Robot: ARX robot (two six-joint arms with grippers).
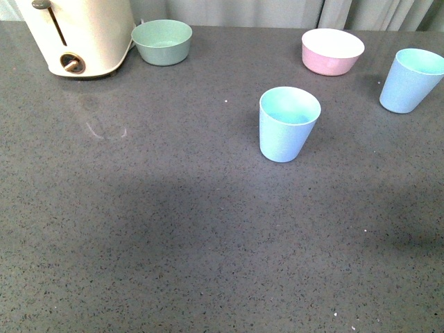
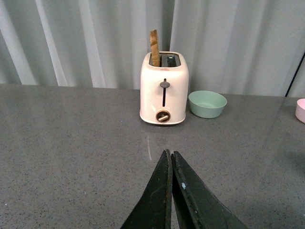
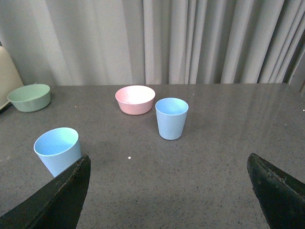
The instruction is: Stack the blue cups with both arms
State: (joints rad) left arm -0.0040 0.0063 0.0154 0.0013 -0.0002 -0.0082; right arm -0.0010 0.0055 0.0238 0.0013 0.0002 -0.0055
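the left tool (image 2: 170, 155) is clenched on nothing, well above the grey worktop (image 1: 173, 229) and facing a cream toaster (image 2: 163, 88). the right tool (image 3: 167, 161) is spread wide and empty. the nearer blue cup (image 1: 289, 125) stands upright mid-worktop. the farther blue cup (image 1: 411, 82) stands upright well apart from it, at the right edge, near the pink bowl (image 1: 331, 52). a green bowl (image 1: 161, 41) sits just beside the toaster.
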